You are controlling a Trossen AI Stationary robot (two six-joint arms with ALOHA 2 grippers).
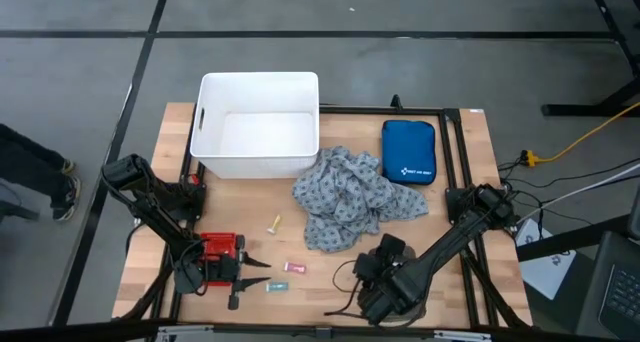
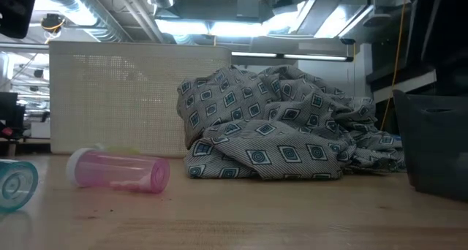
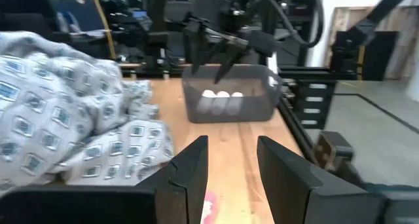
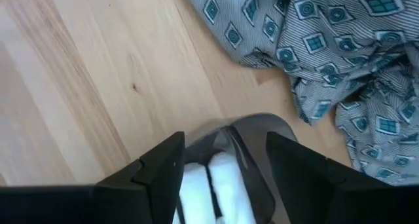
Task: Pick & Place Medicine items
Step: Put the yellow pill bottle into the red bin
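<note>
High: L gripper (image 1: 243,279) open beside pink tube (image 1: 294,268) and teal tube (image 1: 277,286); yellow one (image 1: 273,223) near soft crumpled cloth (image 1: 350,197).
Low: pink tube is smooth, round, see-through plastic, so prob. rolls; pinch mid-body.
L wrist: R gripper (image 3: 219,57) open over rigid grey basket (image 3: 262,109), white tubes (image 3: 221,95) inside.
R wrist: same; lift straight up.

Low view: teal tube (image 2: 16,183) cut by the frame edge, only its round end shows. Grey basket (image 2: 437,146) cut at the opposite edge. High view: right arm covers the basket. Right wrist view: white items (image 4: 213,182) partly behind the fingers (image 4: 159,168), possibly two tubes; labels unreadable.
</note>
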